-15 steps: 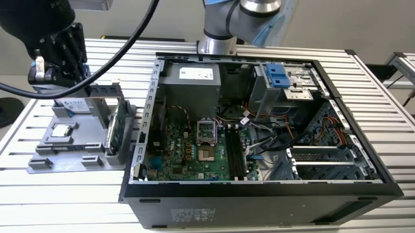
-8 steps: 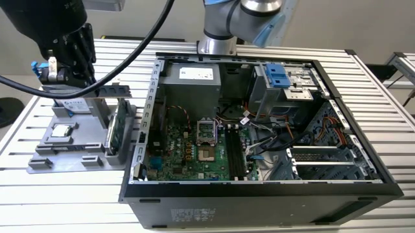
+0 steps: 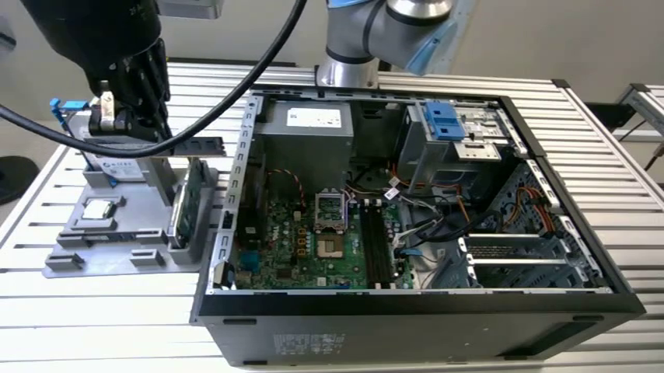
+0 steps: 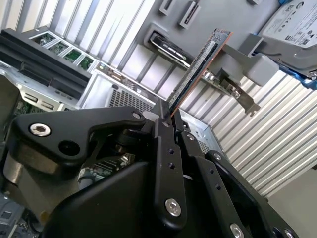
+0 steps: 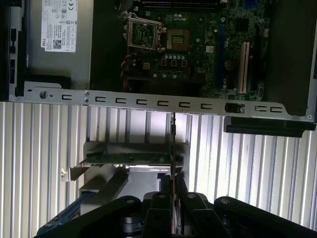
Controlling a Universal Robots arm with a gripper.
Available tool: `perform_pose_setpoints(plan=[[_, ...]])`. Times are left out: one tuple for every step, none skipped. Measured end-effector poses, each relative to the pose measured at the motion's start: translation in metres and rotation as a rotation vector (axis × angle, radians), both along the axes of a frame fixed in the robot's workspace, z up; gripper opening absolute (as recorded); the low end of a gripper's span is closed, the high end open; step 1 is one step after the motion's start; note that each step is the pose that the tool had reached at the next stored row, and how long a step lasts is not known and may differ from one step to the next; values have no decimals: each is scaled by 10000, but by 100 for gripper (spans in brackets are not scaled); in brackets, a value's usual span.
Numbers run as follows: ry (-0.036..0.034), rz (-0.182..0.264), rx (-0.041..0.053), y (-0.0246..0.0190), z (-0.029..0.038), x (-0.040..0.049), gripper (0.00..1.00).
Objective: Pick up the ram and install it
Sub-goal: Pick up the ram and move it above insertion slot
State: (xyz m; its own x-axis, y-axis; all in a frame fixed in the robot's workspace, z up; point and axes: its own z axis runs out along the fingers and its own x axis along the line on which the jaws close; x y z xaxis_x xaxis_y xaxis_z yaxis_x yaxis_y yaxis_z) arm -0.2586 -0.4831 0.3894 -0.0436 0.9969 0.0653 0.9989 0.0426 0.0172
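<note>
My black gripper [image 3: 152, 137] hangs above the grey parts holder [image 3: 78, 260], at the exterior view's left of the open computer case. It is shut on one end of the ram [image 3: 199, 146], a thin stick held level above the holder and pointing toward the case. In the second wrist view the fingers [image 4: 166, 148] pinch the ram [image 4: 198, 67], which reaches out edge-on from between them. The first wrist view has the gripper [image 5: 173, 191] with the ram [image 5: 173, 144] as a thin line over the slatted table. The black motherboard slots [image 3: 380, 247] lie inside the case.
The open case wall [image 3: 241, 155] stands between the gripper and the motherboard [image 3: 301, 249]. In the holder a green card with a metal bracket [image 5: 129, 158] stands on edge, beside a silver processor chip [image 3: 99, 208] and a hard drive [image 3: 117, 168]. Cables [image 3: 436, 210] cross the case interior.
</note>
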Motion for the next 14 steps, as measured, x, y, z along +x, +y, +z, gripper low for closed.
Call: perform_pose_setpoints(plan=[[0,0,1,0,0,20,0],[-1,0,1,0,0,40,0],[-1,0,1,0,0,61,0],[-1,0,1,0,0,81,0],[-1,0,1,0,-1,102,0],[-1,1,1,0,-1,122,0],[-1,1,1,0,0,141,0],[-1,1,2,0,-1,161,0],[-1,1,1,0,0,180,0],[-1,0,1,0,0,198,0],[-1,0,2,0,0,218,0],[-1,0,1,0,0,237,0],[0,0,1,0,0,258,0],[0,0,0,0,0,279,0]])
